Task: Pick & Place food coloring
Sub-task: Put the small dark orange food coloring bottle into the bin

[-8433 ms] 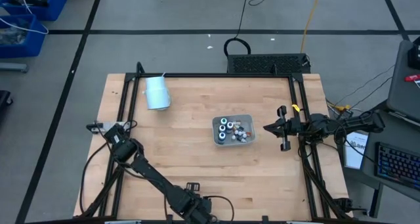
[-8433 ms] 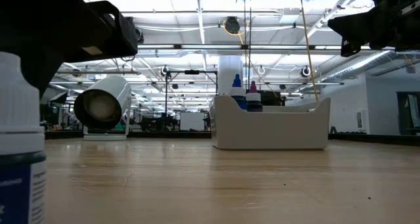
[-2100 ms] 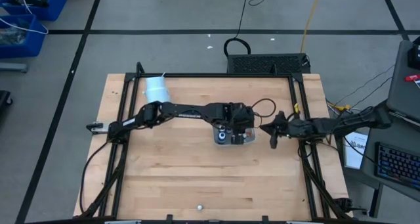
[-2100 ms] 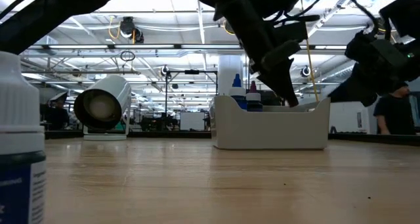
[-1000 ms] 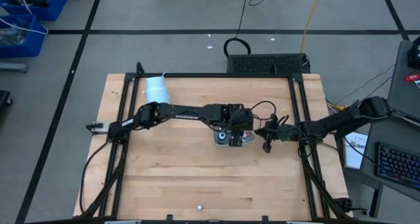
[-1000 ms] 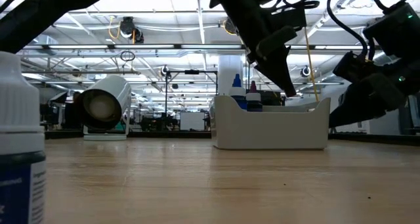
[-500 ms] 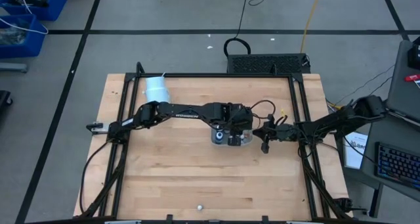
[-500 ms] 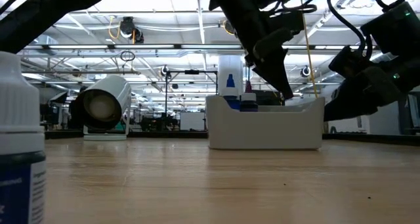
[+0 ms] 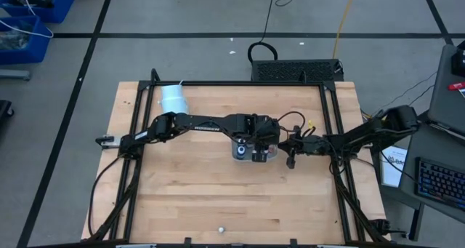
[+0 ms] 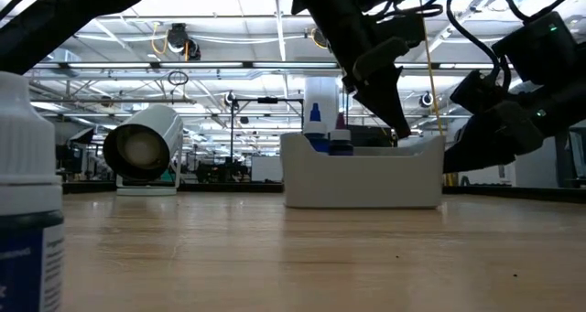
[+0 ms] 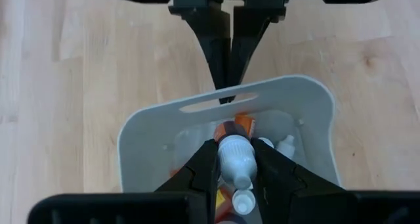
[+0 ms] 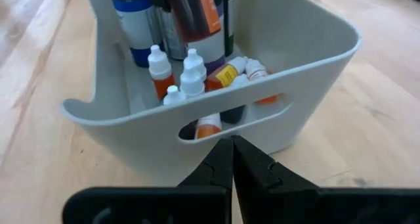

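This is a large open robotics lab or industrial hall. Beyond the pale wooden desk point(image 9: 218, 182) with its black metal frame point(image 9: 138, 106), the low view shows a high ceiling hung with strip lights and silver ducting point(image 10: 494, 88). The grey floor carries black tape lines point(image 9: 218, 36), loose cables point(image 9: 270, 15) and blue plastic bins point(image 9: 29, 30).

Small white-capped food coloring bottles point(image 12: 190, 66), clustered inside the pale bin point(image 12: 308, 73).

Light is glancing off the smooth pale wood table point(image 9: 218, 197), the matt white plastic tray point(image 12: 275, 73) and glossy plastic bottles point(image 12: 187, 76).
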